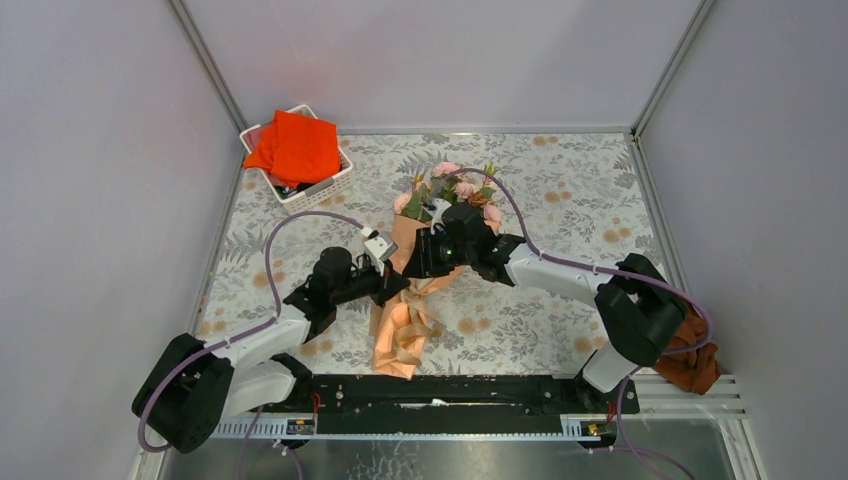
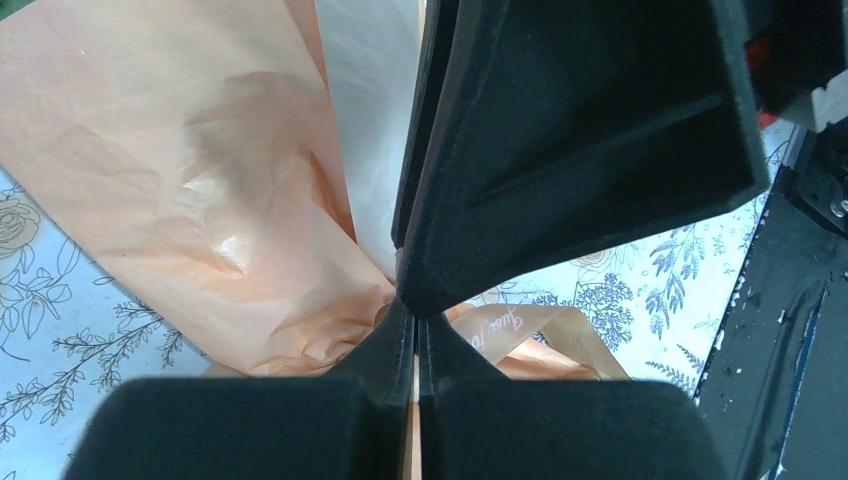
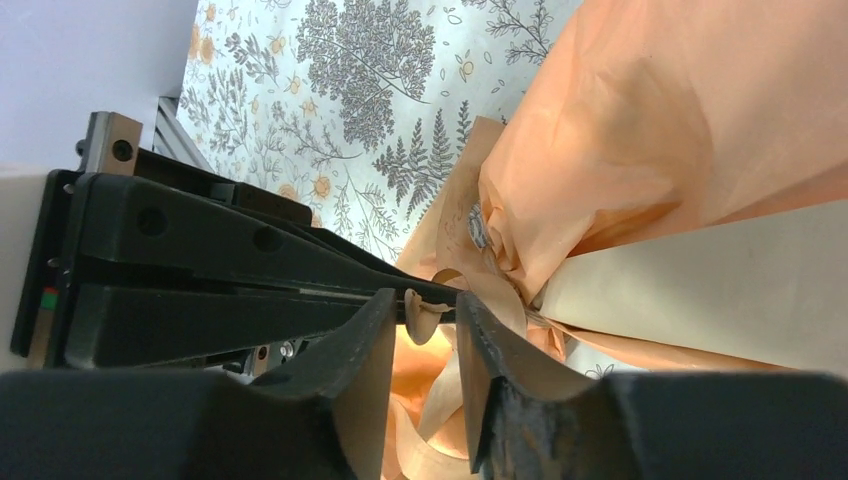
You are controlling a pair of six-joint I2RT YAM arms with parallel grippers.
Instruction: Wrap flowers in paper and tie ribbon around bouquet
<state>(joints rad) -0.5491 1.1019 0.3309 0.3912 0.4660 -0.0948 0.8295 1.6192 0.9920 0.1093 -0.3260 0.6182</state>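
Left of the bouquet (image 1: 455, 195), its waist is blocked by the left end effector (image 2: 415, 320); right of it, by the right end effector (image 3: 425, 305). Behind the bouquet and to its right the bench (image 1: 580, 190) lies open. A basket (image 1: 325, 188) stands far left behind it. A brown cloth (image 1: 695, 360) sits far right, nearer.

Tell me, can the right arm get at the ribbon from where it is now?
Probably yes. The right gripper sits at the pinched neck of the bouquet, jaws parted around a curl of ribbon. The left gripper, shut, crowds the same spot but doesn't seem to block it.
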